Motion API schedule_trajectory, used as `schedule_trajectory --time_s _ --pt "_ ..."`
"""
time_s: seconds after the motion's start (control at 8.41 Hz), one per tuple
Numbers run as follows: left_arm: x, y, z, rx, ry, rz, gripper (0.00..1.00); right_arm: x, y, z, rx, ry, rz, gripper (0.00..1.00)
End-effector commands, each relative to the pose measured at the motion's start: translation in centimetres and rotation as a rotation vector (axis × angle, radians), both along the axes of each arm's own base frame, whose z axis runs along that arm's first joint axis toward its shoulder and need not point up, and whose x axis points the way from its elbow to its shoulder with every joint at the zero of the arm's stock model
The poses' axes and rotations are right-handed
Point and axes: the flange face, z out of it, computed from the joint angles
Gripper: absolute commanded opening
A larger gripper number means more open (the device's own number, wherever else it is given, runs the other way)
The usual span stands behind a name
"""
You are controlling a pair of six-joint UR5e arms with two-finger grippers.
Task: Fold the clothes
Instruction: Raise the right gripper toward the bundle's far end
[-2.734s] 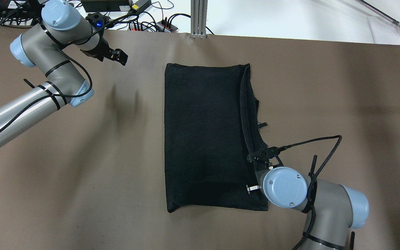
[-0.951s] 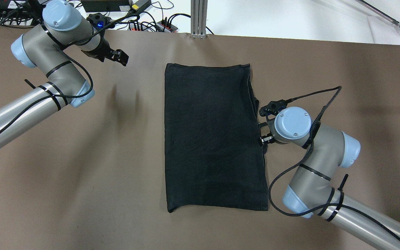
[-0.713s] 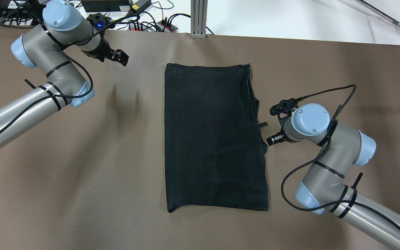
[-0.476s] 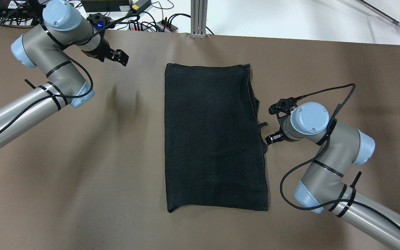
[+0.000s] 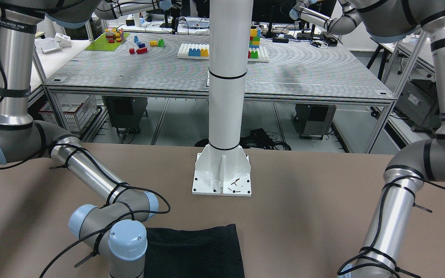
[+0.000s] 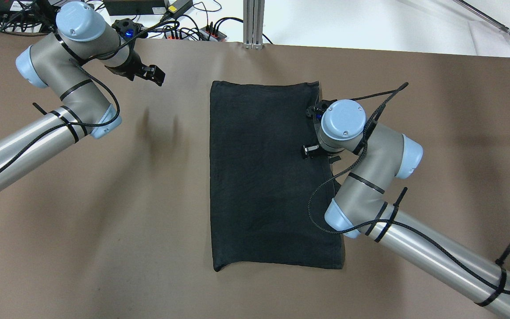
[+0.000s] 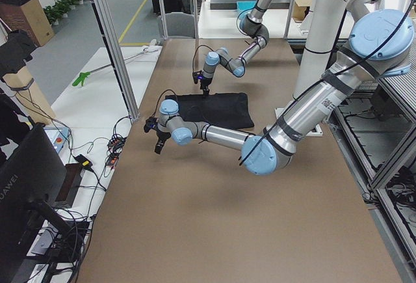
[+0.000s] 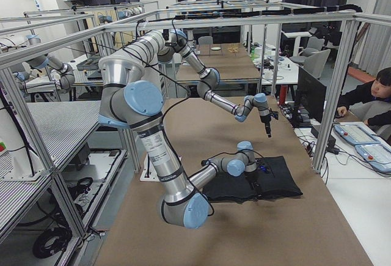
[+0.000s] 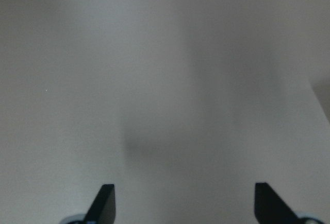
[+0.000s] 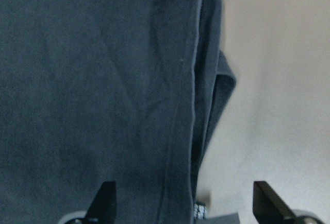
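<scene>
Overhead: right gripper (image 6: 321, 154) has swung from beside the black garment (image 6: 264, 177), folded mid-table, to above its right edge; a regrasp seems next.
Right wrist: jaws apart, over that layered edge.
Left wrist: left gripper (image 9: 186, 206) jaws apart, over bare table (image 9: 154, 80), far left.

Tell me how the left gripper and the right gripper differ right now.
The left gripper hangs over bare table, well clear of the black cloth; the right gripper is above the cloth's right edge. The left wrist view shows only table, the right wrist view layered cloth edges. Both are open and empty.
</scene>
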Motion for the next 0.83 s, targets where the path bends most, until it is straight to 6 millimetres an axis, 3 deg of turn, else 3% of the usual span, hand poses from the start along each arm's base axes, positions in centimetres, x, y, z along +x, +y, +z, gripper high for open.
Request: schedule_trajectory --time_s 0.0,0.12,0.36,0.48,0.59,0.71 --pt "-0.1 0.0 0.0 0.0 0.0 -0.001 0.95 -1.4 -3.2 0.6 -0.025 0.015 0.033 0.94" --pt "-0.1 0.0 0.0 0.001 0.0 -0.001 0.95 -0.9 -4.2 1.8 -0.029 0.024 0.042 0.94" --pt "0.0 0.0 0.1 -0.001 -0.001 0.001 0.95 2.9 -7.6 3.5 -0.025 0.055 0.069 0.94" --pt "-0.1 0.0 0.1 -0.001 -0.001 -0.001 0.95 5.0 -8.3 5.7 -0.021 0.084 0.057 0.94" --pt "0.0 0.2 0.5 -0.005 -0.002 0.002 0.95 6.8 -9.0 6.6 -0.014 0.078 0.048 0.94" --pt "-0.1 0.3 0.7 -0.005 -0.002 0.002 0.95 7.1 -9.1 5.9 -0.024 0.052 0.046 0.94"
